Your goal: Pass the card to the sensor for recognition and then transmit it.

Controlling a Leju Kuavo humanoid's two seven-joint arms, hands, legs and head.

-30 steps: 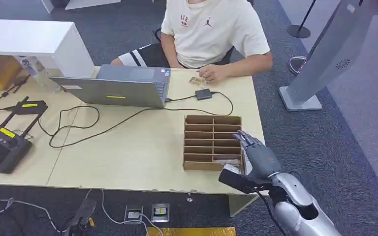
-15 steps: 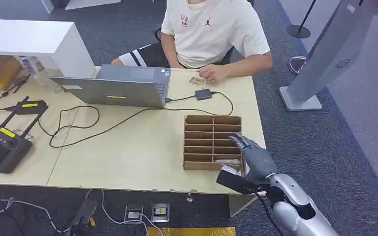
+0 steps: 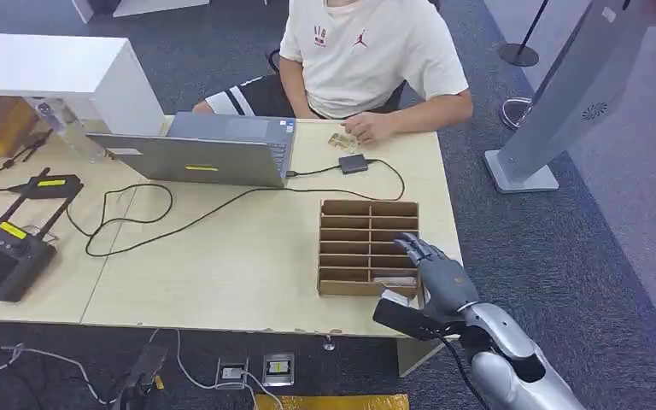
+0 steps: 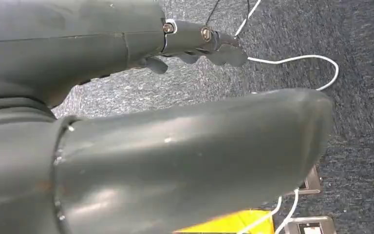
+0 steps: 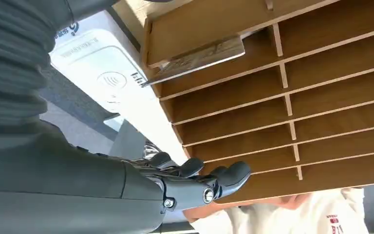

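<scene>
One card (image 5: 199, 57) sits in play, a flat printed rectangle lying in the nearest compartment of the brown cardboard sorting tray (image 3: 367, 213), its edge poking out past the slot wall in the right wrist view. From the head view it reads as a pale strip in the row nearest the robot, on the tray's right side. That slot faces the robot, so the card is easy to reach from the table edge. Right beside the tray, a white card reader (image 5: 102, 73) with a contactless symbol lies on the tabletop, handy for the recognition step.

Right hand (image 3: 440, 269) hovers over the tray's near right corner, fingers (image 5: 224, 175) loosely extended and apart, holding nothing. It looks lined up to come down on the card, though no contact shows. I judge the pick is the step in hand, with scanning and handover still to do.

Left hand (image 4: 195, 41) hangs down by the robot's side above grey carpet, fingers lightly curled, nothing in them; whether they are fully closed I cannot tell.

Across the light wooden table (image 3: 222, 265) a seated person in a cream T-shirt (image 3: 367, 51) rests a hand near a small dark box (image 3: 353, 163) wired to a grey laptop (image 3: 213, 149). A black handheld controller (image 3: 4, 252) lies at the far left.
</scene>
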